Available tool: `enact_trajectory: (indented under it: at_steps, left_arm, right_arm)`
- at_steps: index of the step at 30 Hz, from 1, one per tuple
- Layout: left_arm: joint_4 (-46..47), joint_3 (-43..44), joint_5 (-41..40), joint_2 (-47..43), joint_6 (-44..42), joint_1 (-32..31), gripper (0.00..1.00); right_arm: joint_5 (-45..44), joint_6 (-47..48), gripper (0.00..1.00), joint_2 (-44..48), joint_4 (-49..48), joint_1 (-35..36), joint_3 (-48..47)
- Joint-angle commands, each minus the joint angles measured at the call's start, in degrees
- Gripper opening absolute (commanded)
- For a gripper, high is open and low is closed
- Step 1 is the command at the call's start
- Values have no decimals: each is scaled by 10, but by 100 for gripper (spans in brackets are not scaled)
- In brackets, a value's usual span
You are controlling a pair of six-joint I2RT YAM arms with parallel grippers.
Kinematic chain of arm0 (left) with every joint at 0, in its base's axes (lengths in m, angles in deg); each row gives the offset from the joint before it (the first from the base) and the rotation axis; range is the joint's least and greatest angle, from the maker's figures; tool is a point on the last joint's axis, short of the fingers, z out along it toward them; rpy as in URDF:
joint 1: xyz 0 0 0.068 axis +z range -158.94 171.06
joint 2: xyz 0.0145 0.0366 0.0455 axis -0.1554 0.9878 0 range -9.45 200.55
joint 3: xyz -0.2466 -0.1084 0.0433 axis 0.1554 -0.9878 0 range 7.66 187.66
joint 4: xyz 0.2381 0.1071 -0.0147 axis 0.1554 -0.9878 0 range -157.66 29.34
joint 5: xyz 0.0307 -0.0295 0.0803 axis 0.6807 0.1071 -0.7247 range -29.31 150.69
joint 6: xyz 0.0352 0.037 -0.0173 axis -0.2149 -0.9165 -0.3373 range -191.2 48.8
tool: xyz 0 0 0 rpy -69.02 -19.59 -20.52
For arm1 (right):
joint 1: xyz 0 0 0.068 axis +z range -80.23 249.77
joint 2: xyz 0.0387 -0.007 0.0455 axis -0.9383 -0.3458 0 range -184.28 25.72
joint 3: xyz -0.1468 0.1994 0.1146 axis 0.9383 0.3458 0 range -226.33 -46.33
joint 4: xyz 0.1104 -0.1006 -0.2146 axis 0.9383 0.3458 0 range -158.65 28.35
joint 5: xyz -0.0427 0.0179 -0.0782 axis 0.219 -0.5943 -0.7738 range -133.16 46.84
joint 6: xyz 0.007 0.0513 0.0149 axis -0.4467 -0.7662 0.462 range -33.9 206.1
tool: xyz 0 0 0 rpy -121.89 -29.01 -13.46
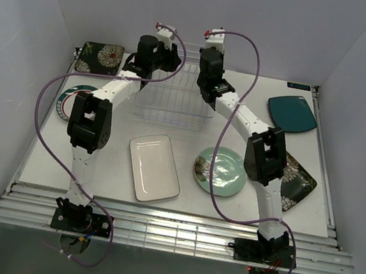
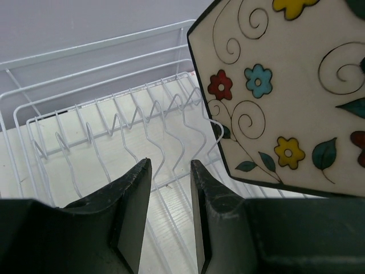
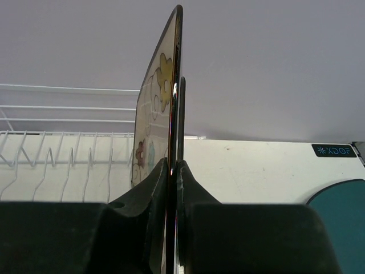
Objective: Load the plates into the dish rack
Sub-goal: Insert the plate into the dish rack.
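Slotting the cream plate (image 2: 285, 97)
Right tool (image 3: 173, 164) grips it upright over the rack (image 1: 174, 104), at the tabletop's (image 1: 193, 202) far edge; left tool (image 2: 170, 165) half-open, empty. Next, probably: lower it between two prongs (image 2: 154, 123).

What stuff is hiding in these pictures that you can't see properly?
- Flowery cream plate: top view, hidden behind the right arm; left wrist view, cut off by top and right edges; right wrist view, edge-on only.
- Whether its bottom edge touches the dish rack: hidden by the right claw and its body.
- Green-rimmed plate: top view, partly under the left arm.
- Dark flowery plate on the right: top view, partly under the right arm.
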Motion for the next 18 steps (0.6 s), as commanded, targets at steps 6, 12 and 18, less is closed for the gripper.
enact_trajectory:
  at_steps: [6, 12, 18]
  left_arm:
    - [8, -21, 2, -65, 3, 1, 44]
    - [17, -21, 4, -59, 11, -8, 45]
    - [-1, 10, 2, -21, 17, -19, 45]
  right_arm:
    - [-21, -2, 8, 35, -103, 11, -46]
    - [-49, -15, 8, 69, -177, 14, 44]
    - [-63, -21, 8, 116, -300, 15, 174]
